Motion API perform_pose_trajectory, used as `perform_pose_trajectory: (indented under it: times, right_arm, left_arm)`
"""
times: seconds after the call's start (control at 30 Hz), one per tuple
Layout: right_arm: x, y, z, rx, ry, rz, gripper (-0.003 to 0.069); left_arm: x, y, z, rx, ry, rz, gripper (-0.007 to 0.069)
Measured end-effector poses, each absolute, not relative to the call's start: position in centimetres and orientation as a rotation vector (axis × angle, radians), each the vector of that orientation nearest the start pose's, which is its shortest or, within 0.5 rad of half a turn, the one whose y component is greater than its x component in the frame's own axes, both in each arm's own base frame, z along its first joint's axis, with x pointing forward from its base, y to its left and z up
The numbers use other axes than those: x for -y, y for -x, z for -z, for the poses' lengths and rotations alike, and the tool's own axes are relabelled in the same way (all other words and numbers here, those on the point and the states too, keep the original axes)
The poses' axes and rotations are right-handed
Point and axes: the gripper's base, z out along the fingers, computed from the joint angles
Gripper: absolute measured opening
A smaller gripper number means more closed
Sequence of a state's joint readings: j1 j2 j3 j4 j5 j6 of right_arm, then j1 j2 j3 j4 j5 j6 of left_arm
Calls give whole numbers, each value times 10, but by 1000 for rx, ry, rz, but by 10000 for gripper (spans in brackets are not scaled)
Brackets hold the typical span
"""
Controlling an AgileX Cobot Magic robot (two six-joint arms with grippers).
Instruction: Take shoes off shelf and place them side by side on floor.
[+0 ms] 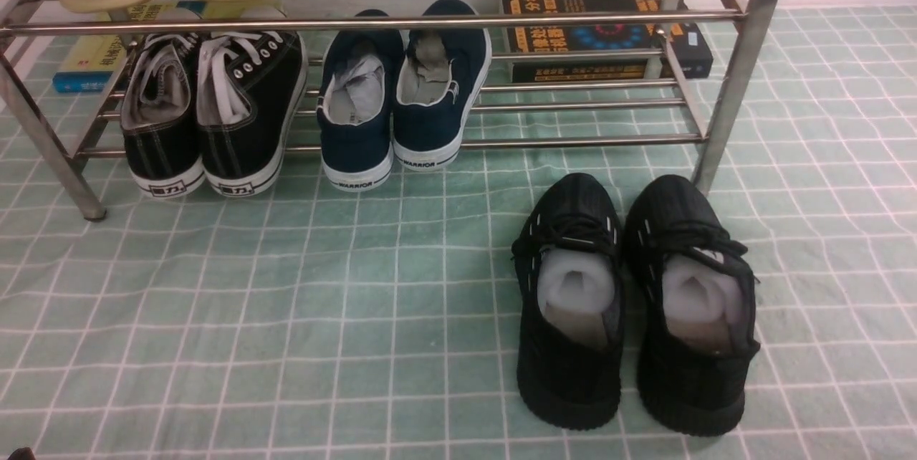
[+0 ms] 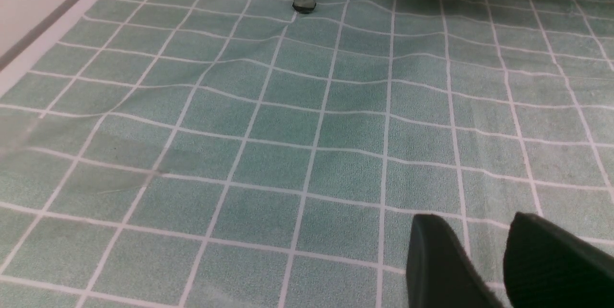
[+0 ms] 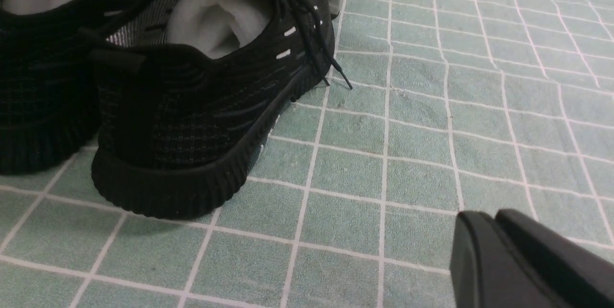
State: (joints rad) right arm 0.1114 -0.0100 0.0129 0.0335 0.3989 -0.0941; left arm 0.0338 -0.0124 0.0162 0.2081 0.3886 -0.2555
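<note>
On the navy slip-ons' [image 1: 427, 105] white heels, the word "WARRIOR".

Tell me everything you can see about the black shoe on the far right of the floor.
The shoe looks knitted, all black with small white stitch marks, a ridged thick sole, tied laces and white stuffing. It stands upright and empty of any foot on the floor, toe toward the rack, beside its mate.
</note>
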Motion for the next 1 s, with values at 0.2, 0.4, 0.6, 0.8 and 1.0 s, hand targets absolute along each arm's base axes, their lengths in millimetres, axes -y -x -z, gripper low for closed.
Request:
perform_pose_trajectory:
  times: [0.2,0.4,0.6,0.8,1.0]
  right_arm:
    - [-7,-51,-174,-1878,173,-45,66]
    - [-7,-51,-174,-1878,173,-45,74]
    - [-7,-51,-174,-1878,173,-45,81]
    - [-7,-51,-174,-1878,173,-45,86]
    - [-7,-51,-174,-1878,173,-45,95]
  left_arm:
    - [-9,-52,-174,-1862,144,-53,242]
    - [-9,-52,-174,-1862,144,-53,242]
    - [-9,-52,-174,-1862,144,-53,242]
    - [-9,-52,-174,-1862,144,-53,242]
    - [-9,-52,-174,-1862,144,-53,242]
